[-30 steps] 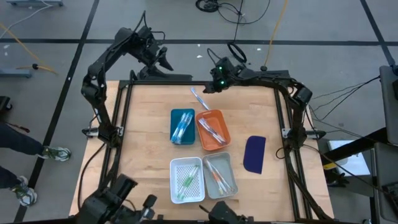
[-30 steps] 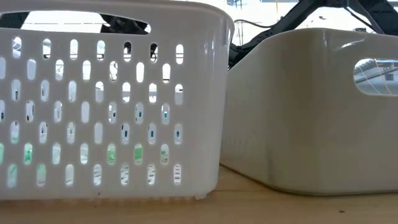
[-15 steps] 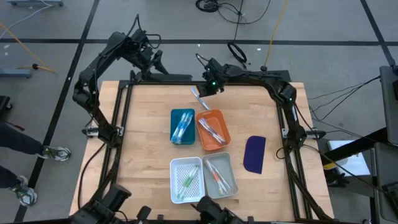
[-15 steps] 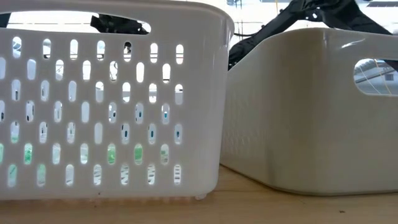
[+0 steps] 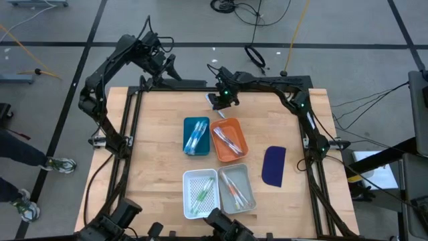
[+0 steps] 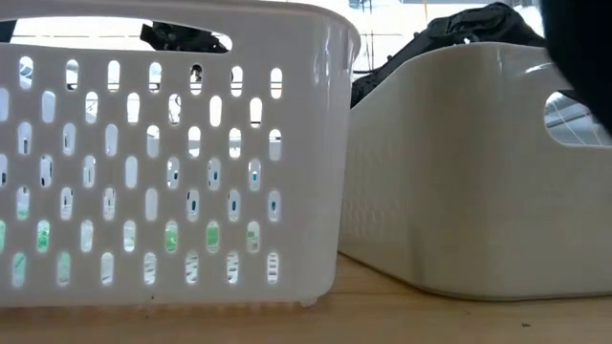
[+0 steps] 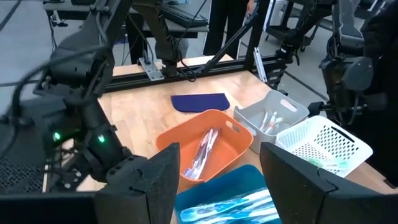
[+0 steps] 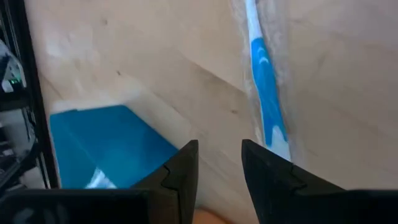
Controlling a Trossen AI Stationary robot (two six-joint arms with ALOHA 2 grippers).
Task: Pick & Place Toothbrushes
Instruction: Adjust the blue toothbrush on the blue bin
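High view: right gripper (image 5: pixel 219 102) low over the far-middle of the table (image 5: pixel 160 134), just beyond the blue tray (image 5: pixel 196 136) and orange tray (image 5: pixel 229 139). A loose toothbrush (image 8: pixel 265 81) lies flat on the wood under it, its middle hidden from above.

Right wrist view: the toothbrush is white with a blue stripe, long axis running away from the camera, one end passing beside a fingertip (image 8: pixel 261 171). Fingers part-spread with a narrow gap, nothing between them; the toothbrush sits just outside the gap, not pinched. Corner of the blue tray close by.

Left gripper (image 5: pixel 167 65) up past the far edge of the table, off the wood. Left wrist view: its fingers (image 7: pixel 163 177) stand spread, empty.

Other toothbrushes: several in the blue tray, long axes along the tray's length; some in the orange tray, angled slightly; green ones in the white basket (image 5: pixel 200 193); orange ones in the grey tray (image 5: pixel 237 188). Dark blue pad (image 5: pixel 273 165) lies to the right, apart from the trays.

Low view: basket and grey tray walls fill the frame.
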